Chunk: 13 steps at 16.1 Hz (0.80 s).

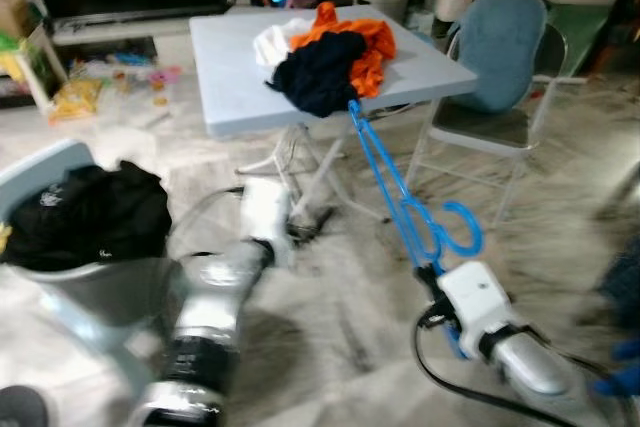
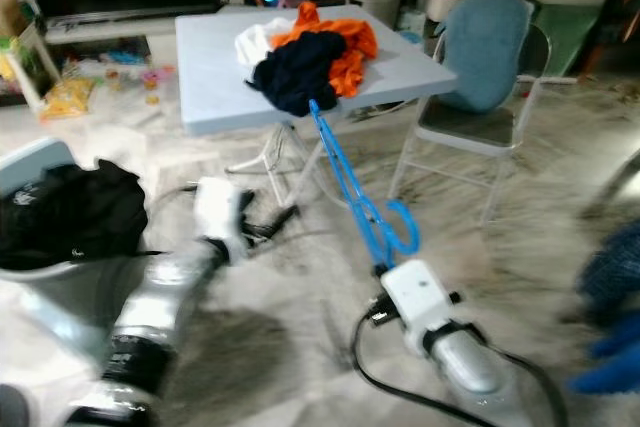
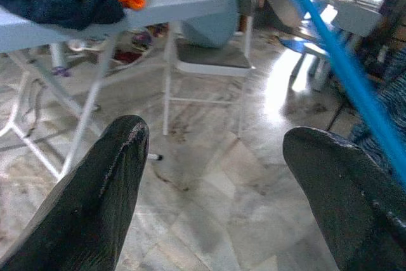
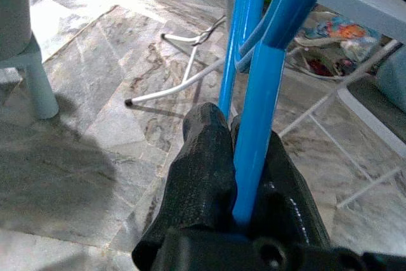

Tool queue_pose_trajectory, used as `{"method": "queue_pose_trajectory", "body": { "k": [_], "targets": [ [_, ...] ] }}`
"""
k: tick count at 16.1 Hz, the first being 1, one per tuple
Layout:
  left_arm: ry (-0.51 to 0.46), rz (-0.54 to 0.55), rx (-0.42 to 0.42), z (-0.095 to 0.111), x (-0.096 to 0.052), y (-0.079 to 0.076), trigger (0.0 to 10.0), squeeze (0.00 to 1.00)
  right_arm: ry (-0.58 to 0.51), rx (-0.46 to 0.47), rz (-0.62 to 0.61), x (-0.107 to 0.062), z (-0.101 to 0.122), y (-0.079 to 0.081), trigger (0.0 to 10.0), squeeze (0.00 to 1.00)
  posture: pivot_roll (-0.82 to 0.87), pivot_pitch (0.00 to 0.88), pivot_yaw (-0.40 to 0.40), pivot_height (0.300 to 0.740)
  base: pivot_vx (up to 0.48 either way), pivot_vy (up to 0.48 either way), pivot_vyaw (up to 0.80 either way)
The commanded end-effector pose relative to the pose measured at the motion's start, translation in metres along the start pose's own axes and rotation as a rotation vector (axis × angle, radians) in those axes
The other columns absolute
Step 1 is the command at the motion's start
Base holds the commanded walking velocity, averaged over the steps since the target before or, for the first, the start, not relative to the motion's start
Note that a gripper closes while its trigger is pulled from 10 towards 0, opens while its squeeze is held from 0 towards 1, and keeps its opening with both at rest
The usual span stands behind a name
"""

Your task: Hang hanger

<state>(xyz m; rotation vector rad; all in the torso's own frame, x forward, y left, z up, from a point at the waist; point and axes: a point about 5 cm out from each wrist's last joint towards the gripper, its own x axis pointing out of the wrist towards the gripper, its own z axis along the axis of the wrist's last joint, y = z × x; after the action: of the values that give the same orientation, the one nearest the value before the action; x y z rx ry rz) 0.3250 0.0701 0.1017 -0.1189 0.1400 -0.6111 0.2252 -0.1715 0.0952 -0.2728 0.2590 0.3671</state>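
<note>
Left eye view, hanger: You had the blue hanger [image 1: 400,192] running from centre frame down to lower right, its far end touching the dark garment [image 1: 322,69] at the table [image 1: 225,57] edge, its hook curling near the right gripper [image 1: 432,272].
Left eye view, left arm: Your left gripper [image 1: 305,219] sat low, left of centre, in front of the table, holding nothing.
Right eye view, surroundings: An orange garment [image 2: 345,47] and a white cloth [image 2: 255,44] lay with the dark one on the table; a chair [image 2: 480,77] stood at upper right, and a black garment [image 2: 70,212] lay in a grey tub [image 2: 40,299] at the left edge.
Left wrist view, fingers: The two fingers [image 3: 95,201] stood well apart over bare floor, the hanger crossing the upper right corner.
Right wrist view, grip: The right fingers [image 4: 203,176] were clamped together on one blue bar of the hanger, near the hook end.
Handling: You should judge it light, stiff and smooth, so likely to swing or slip in a one-point pinch; hold near the hook, as here, to steer the hook onto a rail.
Writing: No brand, label or legible text could be made out.
</note>
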Motion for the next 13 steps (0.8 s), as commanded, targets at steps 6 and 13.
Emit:
{"method": "queue_pose_trajectory", "body": {
  "k": [6, 13],
  "targets": [
    [0.014, 0.063, 0.016, -0.0025, -0.0047, 0.0137, 10.0, 0.0, -0.069, -0.016, 0.043, 0.0021, 0.0117, 0.008, 10.0, 0.0, -0.02, 0.0, -0.018, 0.74, 0.401, 0.263, 0.35],
    [0.019, 0.072, 0.025, -0.0033, -0.0014, 0.0134, 10.0, 0.0, -0.077, -0.04, 0.058, 0.0046, 0.0141, 0.0098, 10.0, 0.0, -0.03, 0.0, -0.018, 0.74, 0.401, 0.264, 0.06]
  ]
}}
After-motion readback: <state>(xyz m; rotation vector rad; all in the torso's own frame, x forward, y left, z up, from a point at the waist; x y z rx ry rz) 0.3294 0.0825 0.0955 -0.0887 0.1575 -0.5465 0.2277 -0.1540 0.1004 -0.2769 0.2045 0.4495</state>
